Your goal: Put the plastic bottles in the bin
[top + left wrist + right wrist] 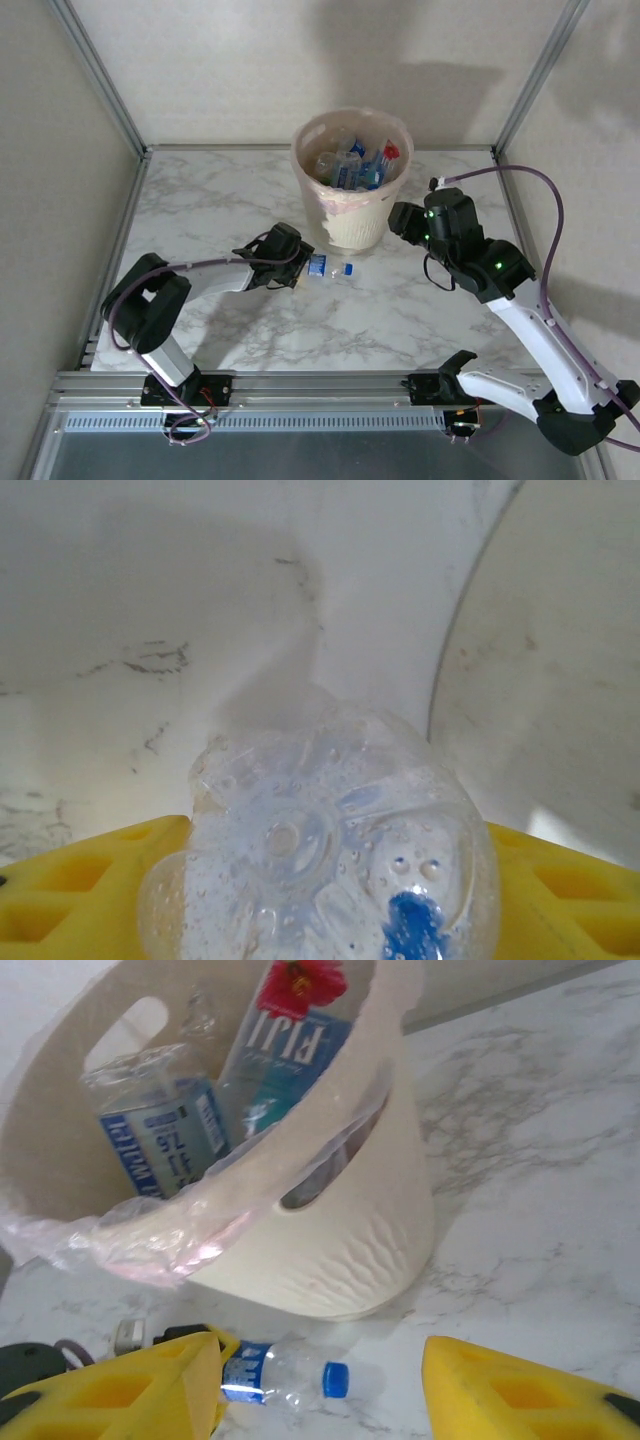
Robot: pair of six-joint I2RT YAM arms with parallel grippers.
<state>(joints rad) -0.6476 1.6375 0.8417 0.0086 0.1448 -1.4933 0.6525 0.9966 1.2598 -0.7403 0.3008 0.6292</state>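
**Last bottle gripped on the desk beside the bin**

One clear bottle with a blue label lies on its side on the marble desk, just in front of the bin and not touching it. Its blue cap points right. The left pincer sits low at the bottle's base. In the left wrist view the yellow fingers press on both sides of that base, pinching it.

The right pincer hangs just to the right of the bin, near its rim. In the right wrist view its fingers stand spread with nothing between them.

The bin stands upright at the far middle of the desk, its pinkish liner folded over the rim. The other bottles are piled inside.
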